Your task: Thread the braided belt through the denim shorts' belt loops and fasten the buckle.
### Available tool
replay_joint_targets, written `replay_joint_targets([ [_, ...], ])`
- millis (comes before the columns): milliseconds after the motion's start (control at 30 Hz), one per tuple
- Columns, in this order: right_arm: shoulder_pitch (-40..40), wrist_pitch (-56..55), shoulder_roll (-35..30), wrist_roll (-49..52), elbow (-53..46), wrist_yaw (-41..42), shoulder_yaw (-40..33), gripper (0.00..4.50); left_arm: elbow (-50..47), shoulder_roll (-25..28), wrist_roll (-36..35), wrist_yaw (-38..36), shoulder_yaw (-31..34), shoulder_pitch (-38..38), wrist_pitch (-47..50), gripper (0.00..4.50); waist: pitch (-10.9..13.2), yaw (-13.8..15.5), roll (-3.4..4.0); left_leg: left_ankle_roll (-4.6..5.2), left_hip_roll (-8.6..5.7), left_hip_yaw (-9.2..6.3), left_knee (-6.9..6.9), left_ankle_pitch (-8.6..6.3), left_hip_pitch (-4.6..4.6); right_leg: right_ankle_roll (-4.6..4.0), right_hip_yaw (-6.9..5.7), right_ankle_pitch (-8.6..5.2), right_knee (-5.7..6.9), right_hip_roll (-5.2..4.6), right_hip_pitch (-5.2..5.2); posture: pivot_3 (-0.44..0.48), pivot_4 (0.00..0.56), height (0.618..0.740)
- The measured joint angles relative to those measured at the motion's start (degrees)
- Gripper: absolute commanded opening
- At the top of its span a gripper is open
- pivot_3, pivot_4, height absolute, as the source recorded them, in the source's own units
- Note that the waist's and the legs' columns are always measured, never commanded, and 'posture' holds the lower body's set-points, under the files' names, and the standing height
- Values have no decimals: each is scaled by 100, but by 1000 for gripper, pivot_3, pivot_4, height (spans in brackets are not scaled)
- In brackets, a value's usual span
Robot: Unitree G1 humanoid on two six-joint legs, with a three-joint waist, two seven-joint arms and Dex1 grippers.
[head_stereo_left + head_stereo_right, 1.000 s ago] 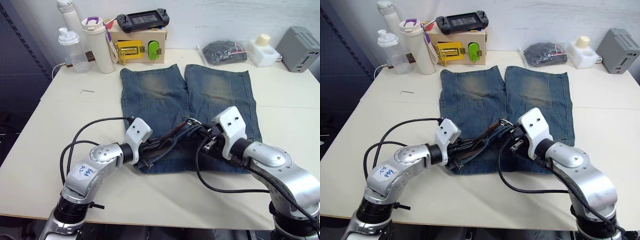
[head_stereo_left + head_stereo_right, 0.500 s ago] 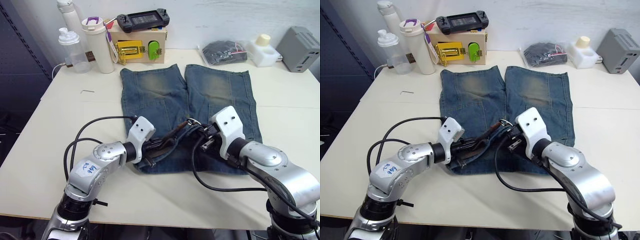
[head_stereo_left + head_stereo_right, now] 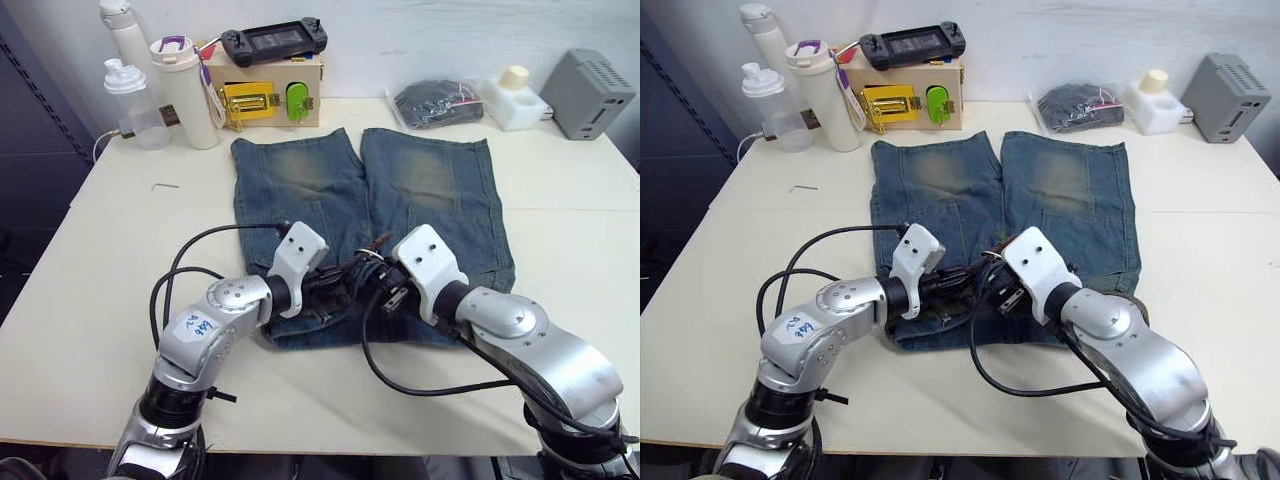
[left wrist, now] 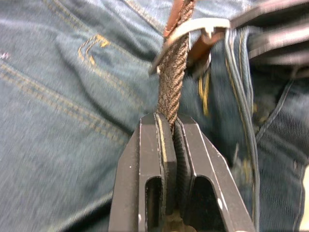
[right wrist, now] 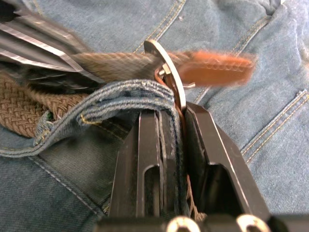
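While the denim shorts lie flat on the table, both grippers are seen meeting at the waistband. At left, the left gripper is shown clamped on the braided belt, a grip resolved in the left wrist view but not from the head. At right, the right gripper is closed on the waistband denim beside the buckle.
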Motion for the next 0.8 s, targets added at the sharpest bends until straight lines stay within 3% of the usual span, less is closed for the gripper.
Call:
replay_joint_targets([
  [300, -130, -340, -736, -161, 2, 379, 533, 98, 406, -85, 236, -189, -276, -73, -589, 0, 0, 7, -1, 0, 1, 5, -25, 0, 35, 0, 0, 0, -24, -2, 33, 0, 150, 645],
  [400, -104, -467, -817, -159, 31, 541, 413, 1236, 442, -87, 267, -237, -286, -73, -674, 0, 0, 8, -1, 0, 1, 4, -25, 0, 35, 0, -1, 0, -31, -2, 38, 0, 150, 645],
  [433, -93, -488, -819, -151, 42, 591, 359, 1352, 449, -88, 277, -251, -289, -73, -700, 0, 0, 9, -1, 0, 1, 4, -25, 0, 35, 0, -1, 0, -32, -2, 39, 0, 150, 645],
  [467, -67, -508, -834, -72, 53, 708, 257, 1892, 454, -99, 290, -259, -299, -73, -736, 0, 0, 14, -1, 0, 1, 4, -25, 0, 35, 0, -2, 0, -34, -2, 40, 0, 150, 645],
  [500, -50, -526, -860, -24, 52, 787, 203, 1976, 460, -110, 293, -260, -301, -73, -756, 0, 0, 17, -1, 0, 1, 4, -25, 0, 35, 0, -1, 0, -34, -2, 40, 0, 150, 645],
  [567, 0, -616, -996, 285, 58, 1181, -113, 1976, 470, -167, 307, -267, -319, -73, -836, 0, 1, 25, -1, 0, 0, 3, -24, 0, 34, 0, -3, 0, -37, -1, 42, 0, 150, 645],
  [667, -205, -716, -1602, 1336, 336, 2565, -1608, 1976, 524, -253, 395, -271, -371, -72, -999, 0, 1, 24, -1, 2, 6, -8, -31, 2, 38, 2, -38, 1, -76, -1, 66, 0, 150, 645],
  [800, -400, -1302, -1999, 1478, 844, 3118, -1943, 1976, 637, -248, 497, -289, -424, -73, -1147, 0, 2, 25, -2, 2, 7, -8, -33, 2, 37, 3, -48, 1, -89, -7, 71, 0, 150, 645],
])
